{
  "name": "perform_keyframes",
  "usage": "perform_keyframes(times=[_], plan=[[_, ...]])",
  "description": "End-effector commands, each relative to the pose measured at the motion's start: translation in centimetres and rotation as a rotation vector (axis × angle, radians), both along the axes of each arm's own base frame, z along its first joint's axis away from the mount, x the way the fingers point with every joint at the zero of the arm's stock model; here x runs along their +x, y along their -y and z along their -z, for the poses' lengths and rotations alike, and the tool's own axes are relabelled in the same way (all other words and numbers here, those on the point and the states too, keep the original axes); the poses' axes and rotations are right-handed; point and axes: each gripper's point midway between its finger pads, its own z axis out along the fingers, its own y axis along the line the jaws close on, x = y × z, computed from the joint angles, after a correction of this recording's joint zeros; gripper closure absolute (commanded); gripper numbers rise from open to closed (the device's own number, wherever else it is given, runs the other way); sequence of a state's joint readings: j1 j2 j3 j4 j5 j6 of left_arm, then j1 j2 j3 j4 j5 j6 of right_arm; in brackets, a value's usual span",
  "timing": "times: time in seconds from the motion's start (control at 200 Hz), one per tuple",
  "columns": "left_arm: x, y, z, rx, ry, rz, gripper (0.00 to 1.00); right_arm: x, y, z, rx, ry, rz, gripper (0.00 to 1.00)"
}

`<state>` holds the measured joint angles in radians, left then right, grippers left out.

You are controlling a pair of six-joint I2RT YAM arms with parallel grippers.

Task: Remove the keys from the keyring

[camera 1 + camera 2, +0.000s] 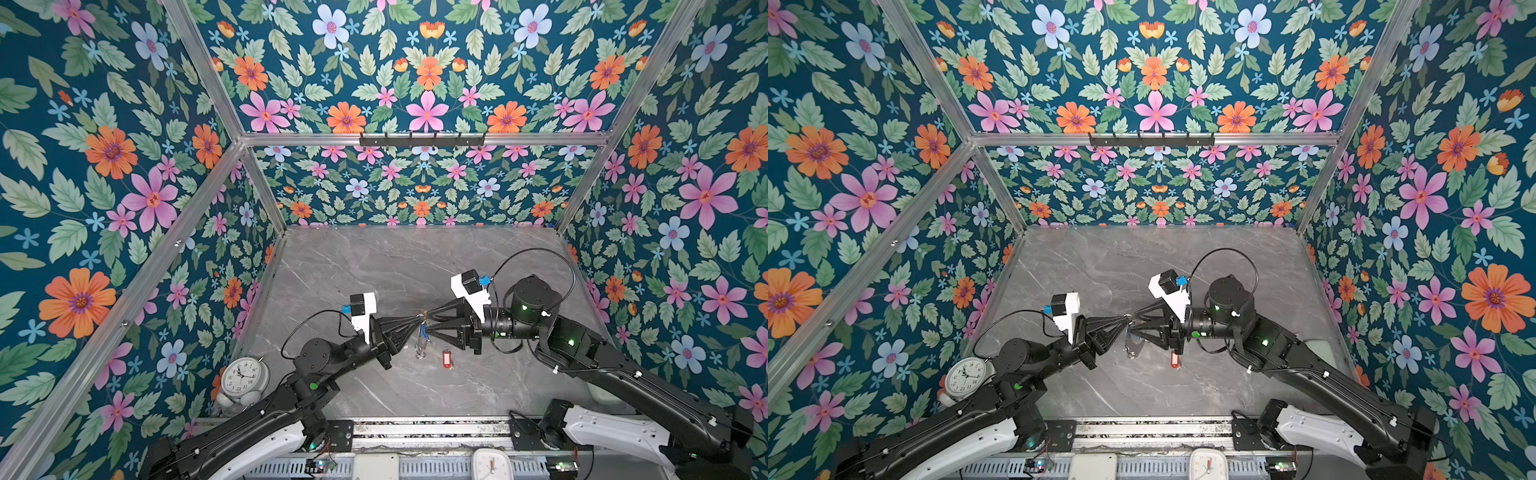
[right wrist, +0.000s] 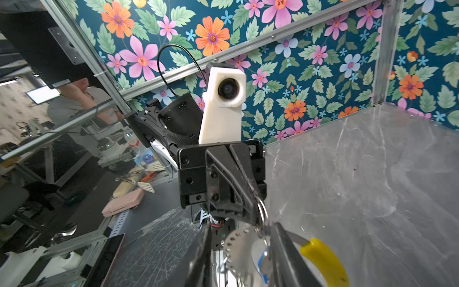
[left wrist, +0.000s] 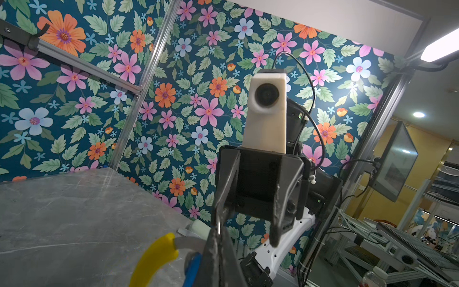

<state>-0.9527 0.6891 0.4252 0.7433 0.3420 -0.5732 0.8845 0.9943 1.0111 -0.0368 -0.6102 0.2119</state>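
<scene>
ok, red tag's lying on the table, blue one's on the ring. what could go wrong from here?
1. Only the left gripper holds the keyring, pinched shut on thin wire in mid-air. A tug may twist it or pull it free.
2. The right gripper has its jaws apart around the blue key, close to the wire. Closing could catch both and jam the key.

Hour numerals on dial of white alarm clock (image 1: 243, 376), no other legible text
</scene>
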Motion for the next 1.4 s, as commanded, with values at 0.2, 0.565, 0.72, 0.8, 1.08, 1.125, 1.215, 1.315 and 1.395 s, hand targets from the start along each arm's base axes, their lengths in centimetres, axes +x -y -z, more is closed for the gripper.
perform_keyframes(times=[0.2, 0.565, 0.72, 0.8, 1.08, 1.125, 1.215, 1.315, 1.395], plan=[[-0.7, -0.4, -1.3, -0.051, 0.044, 0.020, 1.00, -0.3, -0.3, 0.0, 0.032, -0.030, -0.026, 0.77], [-0.7, -0.3, -1.3, -0.049, 0.034, 0.030, 1.00, -0.2, -0.3, 0.2, 0.020, -0.040, -0.018, 1.00], [-0.5, 0.0, -0.6, -0.018, -0.017, 0.035, 0.74, -0.2, 0.1, 1.0, -0.039, -0.056, -0.004, 1.00], [-0.4, 0.1, 0.2, 0.029, -0.050, 0.033, 0.61, -0.4, 0.6, 1.6, -0.091, -0.063, -0.003, 1.00], [-1.1, 1.1, 2.4, 0.299, -0.099, 0.078, 0.60, -0.9, 2.4, 4.0, -0.295, -0.067, -0.007, 1.00], [-1.3, 1.3, 2.5, 0.337, -0.105, 0.094, 0.62, -0.9, 2.6, 4.3, -0.321, -0.061, -0.006, 1.00], [-1.5, 1.8, 2.7, 0.393, -0.114, 0.122, 0.65, -0.9, 2.8, 4.4, -0.356, -0.058, -0.007, 1.00], [-1.5, 2.1, 2.6, 0.436, -0.119, 0.135, 0.65, -0.8, 2.9, 4.4, -0.375, -0.055, -0.005, 1.00], [-1.6, 2.4, 2.4, 0.452, -0.117, 0.148, 0.66, -0.8, 2.9, 4.5, -0.386, -0.057, -0.005, 1.00]])
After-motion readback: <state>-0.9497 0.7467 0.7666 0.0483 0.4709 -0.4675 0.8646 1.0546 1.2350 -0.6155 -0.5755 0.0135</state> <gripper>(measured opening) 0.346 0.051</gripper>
